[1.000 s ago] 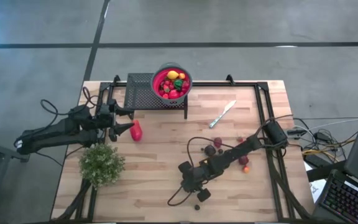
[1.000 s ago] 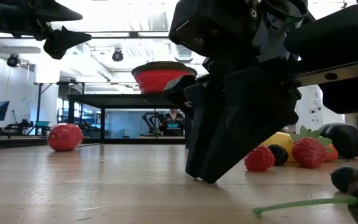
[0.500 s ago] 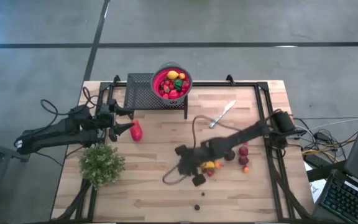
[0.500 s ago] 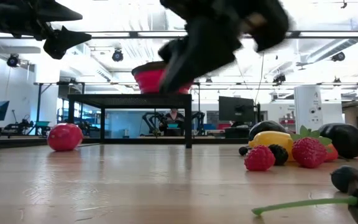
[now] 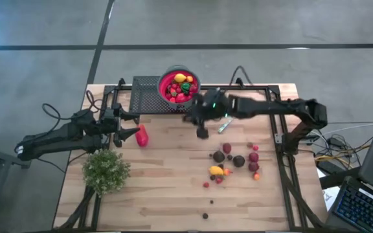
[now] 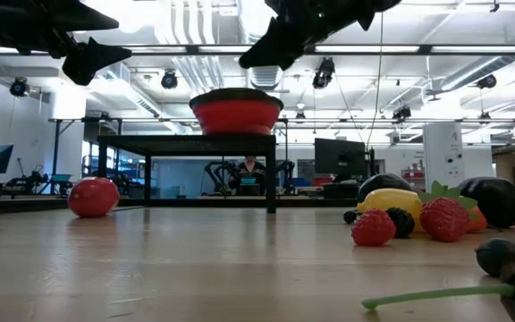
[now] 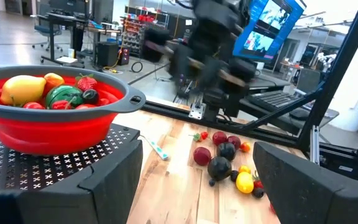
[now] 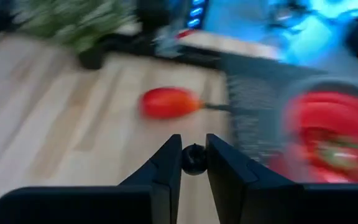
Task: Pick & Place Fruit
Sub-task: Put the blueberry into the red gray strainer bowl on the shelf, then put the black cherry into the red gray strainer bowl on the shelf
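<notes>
One small dark berry (image 8: 194, 159) sits pinched between the fingers of the right end effector (image 5: 201, 129), which is closed on it and hangs in the air just beside the red bowl (image 5: 196, 86), at about four o'clock from it in the high view. The bowl stands on a black perforated stand (image 5: 145, 94) at the twelve o'clock edge of the tabletop (image 5: 167, 188) and already holds several fruits. To do this step well, I think the arm should carry the berry toward ten o'clock until it is over the middle of the bowl, not over the rim, and only then spread the fingers. The berry is tiny and round, so a release from low height is safer; otherwise it may bounce off the fruits inside and roll out.

More loose fruits (image 5: 234, 160) lie on the tabletop at about four o'clock from the bowl, near the silver knife (image 5: 225, 125). One larger red piece (image 5: 142, 135) lies toward nine o'clock, just beside the left end effector (image 5: 127, 132), which waits there with its fingers wide apart and empty. The green plant (image 5: 105, 170) stands at seven o'clock.
</notes>
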Controlling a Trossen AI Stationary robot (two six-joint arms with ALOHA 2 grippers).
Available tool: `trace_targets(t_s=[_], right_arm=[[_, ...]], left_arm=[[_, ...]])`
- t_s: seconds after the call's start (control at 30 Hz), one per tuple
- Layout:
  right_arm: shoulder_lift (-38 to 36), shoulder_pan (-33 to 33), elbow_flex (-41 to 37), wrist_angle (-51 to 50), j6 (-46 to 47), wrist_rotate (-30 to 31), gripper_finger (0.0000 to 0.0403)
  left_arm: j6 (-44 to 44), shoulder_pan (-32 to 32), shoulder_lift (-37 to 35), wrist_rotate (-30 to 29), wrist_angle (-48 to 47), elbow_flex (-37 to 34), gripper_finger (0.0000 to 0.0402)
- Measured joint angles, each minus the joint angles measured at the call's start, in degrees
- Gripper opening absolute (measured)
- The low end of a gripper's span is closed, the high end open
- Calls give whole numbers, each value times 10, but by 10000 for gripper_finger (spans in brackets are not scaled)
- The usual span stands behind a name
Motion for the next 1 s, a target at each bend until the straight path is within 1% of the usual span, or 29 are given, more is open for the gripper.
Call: trace_targets(t_s=[0.1,0.27,0.43,0.53,0.73,0.83,1.0], right_arm=[[-8,-43,0,18,13,-5,59],[-3,-97,0,43,40,-8,62],[11,-131,0,40,49,-7,60],[17,-142,0,43,55,-6,66],[17,-149,0,43,64,-4,99],[17,-147,0,45,64,7,122],[15,-147,0,46,61,5,165]], left_arm=[[0,0,0,0,0,0,312],[0,0,0,0,0,0,312],[0,0,0,0,0,0,312],[0,0,0,0,0,0,312],[0,0,0,0,0,0,312],[0,0,0,0,0,0,312],[0,0,0,0,0,0,312]])
